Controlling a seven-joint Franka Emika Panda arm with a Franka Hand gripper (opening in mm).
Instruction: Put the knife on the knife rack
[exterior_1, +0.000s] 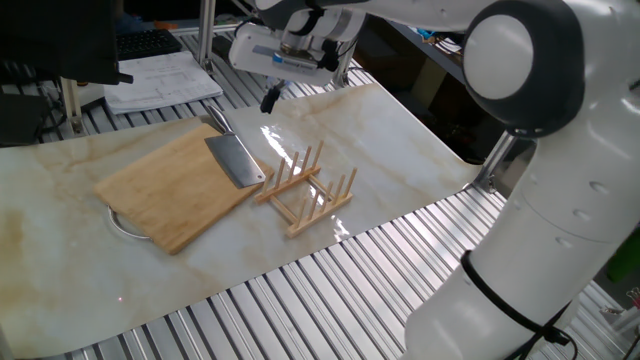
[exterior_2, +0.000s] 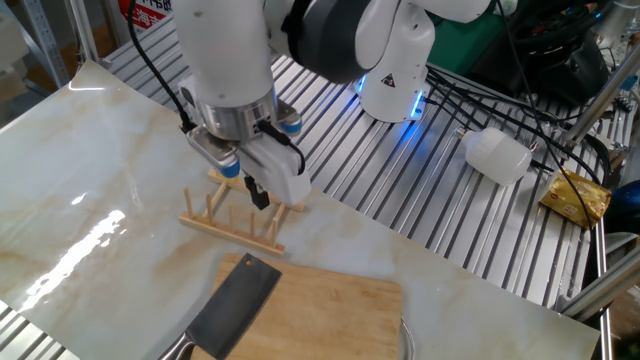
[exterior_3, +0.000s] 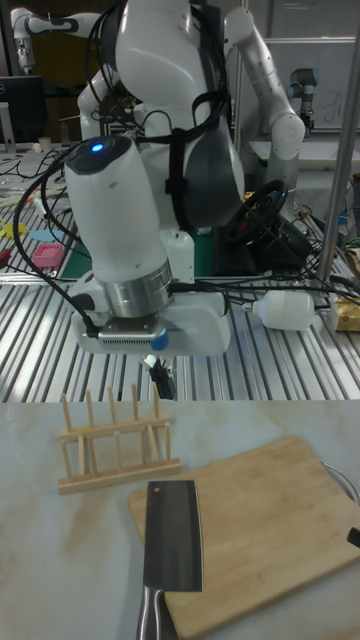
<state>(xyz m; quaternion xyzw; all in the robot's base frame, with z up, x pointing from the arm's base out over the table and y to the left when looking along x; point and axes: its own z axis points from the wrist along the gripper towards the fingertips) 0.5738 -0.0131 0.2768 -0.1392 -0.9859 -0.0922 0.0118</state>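
Nearest in the tall fixed view, the knife (exterior_3: 172, 535) lies flat with its broad grey blade on the corner of the bamboo cutting board (exterior_3: 270, 520) and its handle reaching off the board's edge over the marble-patterned table (exterior_3: 60, 560). In one fixed view the knife (exterior_1: 233, 157) sits at the board's far side, blade toward the knife rack (exterior_1: 305, 192). The knife rack (exterior_3: 113, 438) stands upright on the table just beside the board, apart from the knife, its pegs bare. Beyond the rack, the hand (exterior_3: 160, 381) hangs above the table with its dark fingertips pointing down, holding nothing; whether the narrow fingers are together or slightly parted I cannot tell. In the other fixed view the hand (exterior_2: 257, 192) appears just over the rack's (exterior_2: 240, 217) far side. A white cylinder (exterior_3: 285, 311) lies on the slatted surface behind.
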